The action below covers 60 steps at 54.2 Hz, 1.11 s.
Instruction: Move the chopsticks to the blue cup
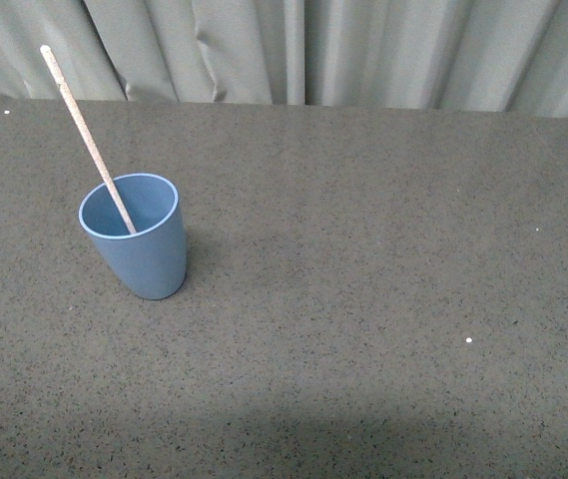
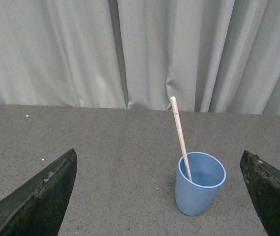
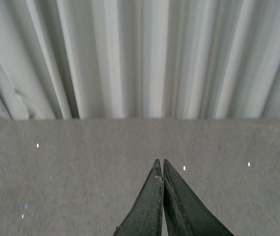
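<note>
You have the dark speckled table (image 1: pixel 363 299) filling most of the front view, from the bottom edge up to the upper part of the frame. Above it, along the top edge, hangs the pale grey-green curtain (image 1: pixel 293 50) in vertical folds; you see the same curtain across the upper half of both wrist views.

In the left half of the front view, a little above the middle, the blue cup (image 1: pixel 139 249) stands upright on the table with its mouth open to you. In the left wrist view you find it in the lower right of the frame, also upright.

A single stick stands inside the cup. The lower end rests within the cup, and the shaft leans on the rim and slants toward the upper left of the front view, its tip crossing in front of the curtain. It reaches well above the cup's rim.

In the left wrist view your left gripper (image 2: pixel 162 196) has its two dark fingers (image 2: pixel 41 201) at the lower left and lower right corners, spread wide and holding nothing. The cup sits between them, nearer the right-hand one, touching neither.

In the right wrist view your right gripper (image 3: pixel 162 172) shows at the bottom centre, its fingers pressed together at the tips with nothing between them, over bare table
</note>
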Each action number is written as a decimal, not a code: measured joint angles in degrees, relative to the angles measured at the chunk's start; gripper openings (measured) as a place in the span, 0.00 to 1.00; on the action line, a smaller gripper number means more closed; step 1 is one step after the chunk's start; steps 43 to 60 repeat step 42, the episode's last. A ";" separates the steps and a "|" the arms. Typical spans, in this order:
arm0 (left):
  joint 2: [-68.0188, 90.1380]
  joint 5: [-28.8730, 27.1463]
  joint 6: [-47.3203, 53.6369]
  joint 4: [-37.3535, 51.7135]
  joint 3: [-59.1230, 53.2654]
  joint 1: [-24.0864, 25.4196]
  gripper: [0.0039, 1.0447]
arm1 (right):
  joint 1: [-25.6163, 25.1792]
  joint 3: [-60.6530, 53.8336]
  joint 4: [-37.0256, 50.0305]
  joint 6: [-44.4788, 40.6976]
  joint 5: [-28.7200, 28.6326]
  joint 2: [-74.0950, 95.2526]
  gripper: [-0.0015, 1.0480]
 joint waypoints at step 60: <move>-0.02 0.00 0.00 0.00 0.00 0.00 0.94 | 0.00 0.00 -0.28 -0.02 0.00 -0.68 0.92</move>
